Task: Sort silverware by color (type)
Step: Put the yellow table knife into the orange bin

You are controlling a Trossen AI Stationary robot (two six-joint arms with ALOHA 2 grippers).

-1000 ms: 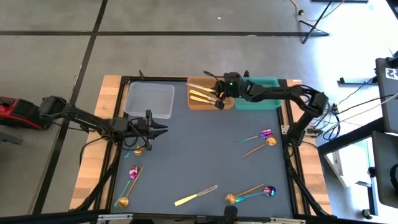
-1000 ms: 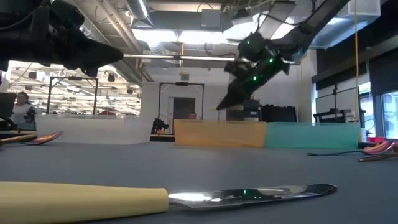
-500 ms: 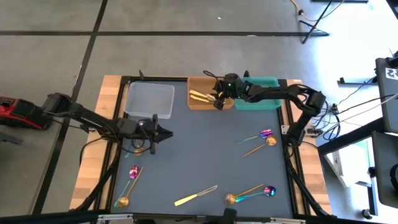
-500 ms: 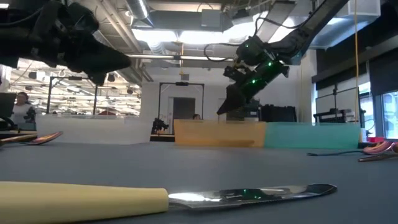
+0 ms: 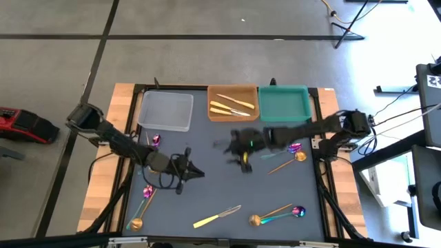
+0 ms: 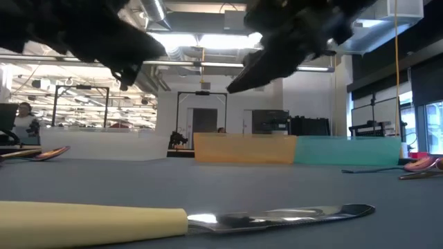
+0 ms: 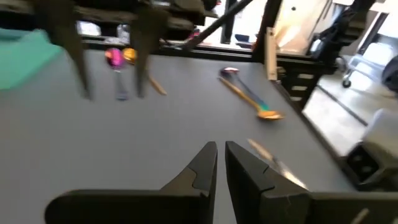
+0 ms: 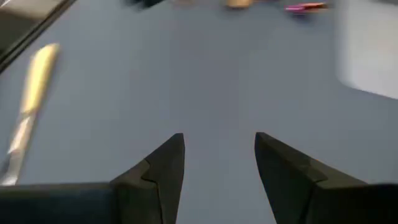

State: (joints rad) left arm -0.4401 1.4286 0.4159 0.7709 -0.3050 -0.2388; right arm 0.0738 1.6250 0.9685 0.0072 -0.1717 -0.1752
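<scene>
The silverware lies scattered on the dark mat. A pale yellow knife [image 5: 217,216] lies near the front edge, also shown in the low view [image 6: 187,221]. Purple and gold spoons lie at the near right [image 5: 279,215], at the right [image 5: 295,151] and at the near left [image 5: 142,205]. One purple spoon [image 5: 156,140] lies by the clear tray. Three knives [image 5: 231,105] lie in the orange tray [image 5: 213,116]. My left gripper [image 5: 200,172] hangs left of the mat's middle, shut on nothing [image 7: 219,149]. My right gripper [image 5: 239,153] hangs over the middle, open, with bare mat between its fingers [image 8: 217,143].
A clear tray [image 5: 165,110], the orange tray and a teal tray [image 5: 282,103] stand in a row along the far edge. The black frame [image 5: 318,172] borders the mat. Bare mat lies between the two grippers.
My right gripper has left the orange tray and come toward the near edge, to the middle of the mat. My left gripper has gone toward the table's right and near edges, away from the clear tray. The knives stay in the orange tray.
</scene>
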